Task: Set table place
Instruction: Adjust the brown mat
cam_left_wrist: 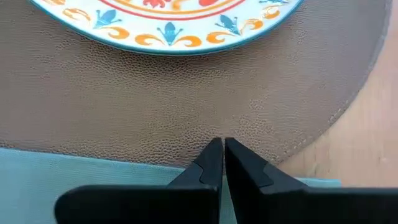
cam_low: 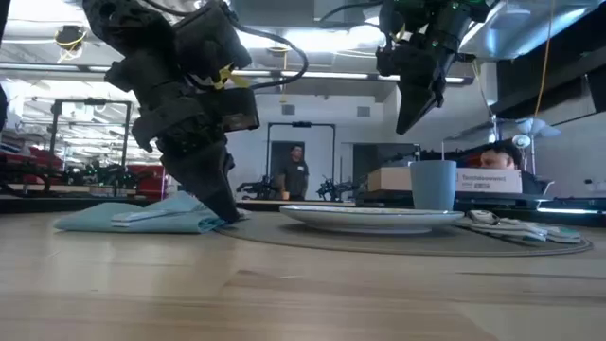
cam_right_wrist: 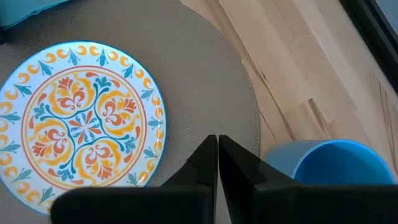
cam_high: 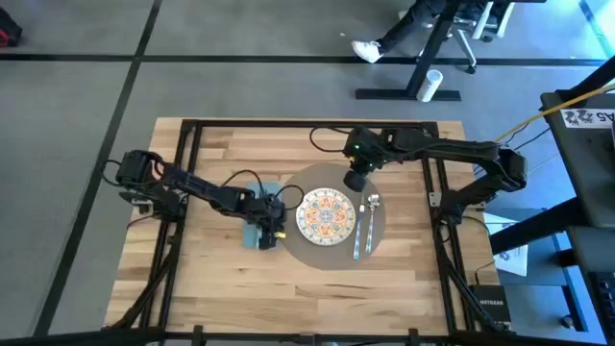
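The round grey-brown placemat (cam_high: 336, 252) lies flat mid-table and carries a patterned plate (cam_high: 327, 214). Cutlery (cam_high: 363, 226) lies on it to the plate's right. A teal napkin (cam_high: 252, 234) lies on the wood along the mat's left rim. My left gripper (cam_left_wrist: 222, 146) is shut, with its tips down at the napkin's edge beside the mat. My right gripper (cam_low: 409, 121) is shut and hangs above the mat's far part, between the plate (cam_right_wrist: 81, 124) and a blue cup (cam_right_wrist: 329, 163), touching neither. My left gripper comes from above, slanting toward the table's right, and its shut fingertips (cam_low: 225, 213) rest on the napkin's edge (cam_left_wrist: 186, 171) next to the placemat. The napkin stays on the table. No cloth sits between the fingers.
The blue cup (cam_low: 433, 185) stands upright behind the plate, near the mat's far right rim. Black frame rails (cam_high: 187, 173) run along the table's sides and far edge. Bare wood (cam_high: 288, 298) stretches along the near side. A person (cam_low: 296, 170) stands far off in the room.
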